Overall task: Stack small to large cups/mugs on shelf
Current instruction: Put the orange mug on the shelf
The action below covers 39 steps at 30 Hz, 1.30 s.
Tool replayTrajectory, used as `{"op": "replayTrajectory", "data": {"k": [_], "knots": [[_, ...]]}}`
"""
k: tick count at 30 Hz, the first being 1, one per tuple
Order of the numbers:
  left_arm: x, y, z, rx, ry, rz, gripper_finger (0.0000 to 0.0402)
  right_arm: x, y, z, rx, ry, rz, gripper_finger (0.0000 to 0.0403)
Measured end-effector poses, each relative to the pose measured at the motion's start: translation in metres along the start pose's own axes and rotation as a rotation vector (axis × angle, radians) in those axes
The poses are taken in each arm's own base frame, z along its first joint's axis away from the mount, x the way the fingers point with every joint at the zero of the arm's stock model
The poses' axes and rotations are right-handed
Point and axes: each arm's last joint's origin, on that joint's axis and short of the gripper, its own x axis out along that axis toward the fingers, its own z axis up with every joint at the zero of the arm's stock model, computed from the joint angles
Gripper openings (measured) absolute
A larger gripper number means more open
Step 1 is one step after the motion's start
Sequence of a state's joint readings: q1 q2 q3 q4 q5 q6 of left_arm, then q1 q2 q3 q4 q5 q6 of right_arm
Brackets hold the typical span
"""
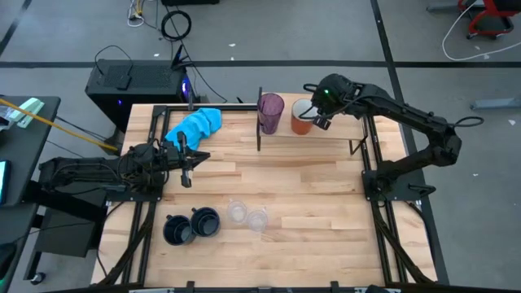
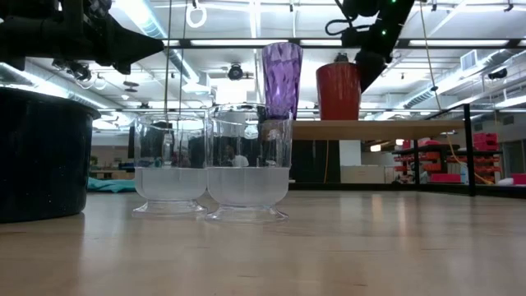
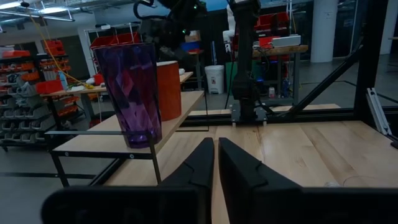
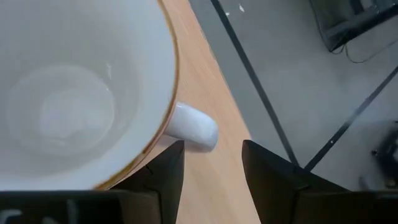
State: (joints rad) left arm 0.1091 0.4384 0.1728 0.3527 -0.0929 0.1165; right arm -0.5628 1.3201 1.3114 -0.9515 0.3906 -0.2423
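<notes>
While my right tool point(image 4: 211, 165) hangs with its fingers apart just above the white handle of the orange, white-lined ceramic mug point(image 1: 303, 116), I judge the grasp still to come. That mug stands on the light-wood shelf board point(image 1: 326, 130) beside the tall purple translucent tumbler point(image 1: 270, 112). I'd go down to the handle, close on it and shift the mug toward the tumbler. Left tool point(image 3: 214, 155), fingers nearly together, waits over the table's left side.

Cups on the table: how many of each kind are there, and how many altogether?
Purple tumbler: 1
Orange mug: 1
Navy mugs: 2
Clear glasses: 2
Total: 6
</notes>
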Motion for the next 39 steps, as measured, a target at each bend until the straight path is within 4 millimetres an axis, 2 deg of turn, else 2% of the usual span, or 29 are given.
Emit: {"op": "replayTrajectory", "data": {"k": [19,39], "knots": [[0.000,0.000,0.000,0.000,-0.001,0.000,0.0032,0.000,0.003,0.011,-0.021,-0.122,0.051,0.0168],[0.000,0.000,0.000,0.000,0.000,0.000,0.0035,-0.003,0.004,0.012,0.036,-0.127,0.042,0.0168]]}}
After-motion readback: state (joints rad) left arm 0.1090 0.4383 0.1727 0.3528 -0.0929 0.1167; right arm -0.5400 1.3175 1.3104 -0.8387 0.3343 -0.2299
